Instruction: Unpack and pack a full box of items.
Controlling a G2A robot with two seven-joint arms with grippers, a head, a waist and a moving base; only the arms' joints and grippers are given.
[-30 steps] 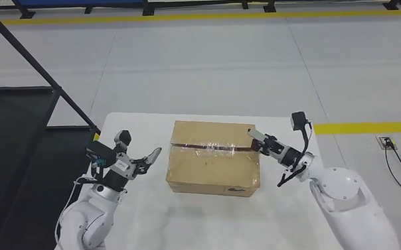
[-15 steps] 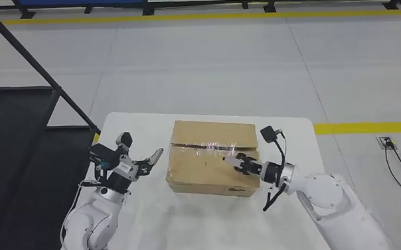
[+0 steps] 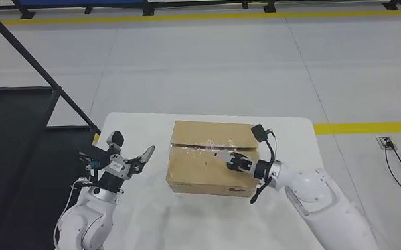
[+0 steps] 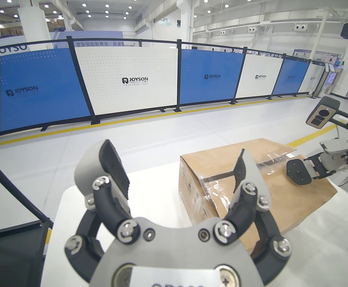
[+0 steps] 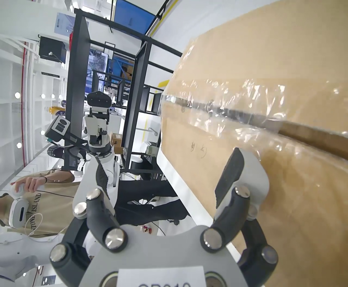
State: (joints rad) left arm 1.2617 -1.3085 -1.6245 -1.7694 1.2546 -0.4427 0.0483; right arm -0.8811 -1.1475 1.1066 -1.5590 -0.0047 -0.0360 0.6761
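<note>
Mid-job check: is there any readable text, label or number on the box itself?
Nothing on the box can be quoted:
Top face: a small handwritten mark, not legible.
End face: black printed symbols, too small to read.
Front face: a dark printed mark, too small to read.

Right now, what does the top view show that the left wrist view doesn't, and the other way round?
Top, not left wrist: the table past the box on the right, and a floor socket.
Left wrist, not top: the box's left end face with its printed marks, and the ribbed pads of the left gripper.
Both: the box with tape along its top seam, the open right gripper over its top, and the open left gripper beside it, apart.
</note>
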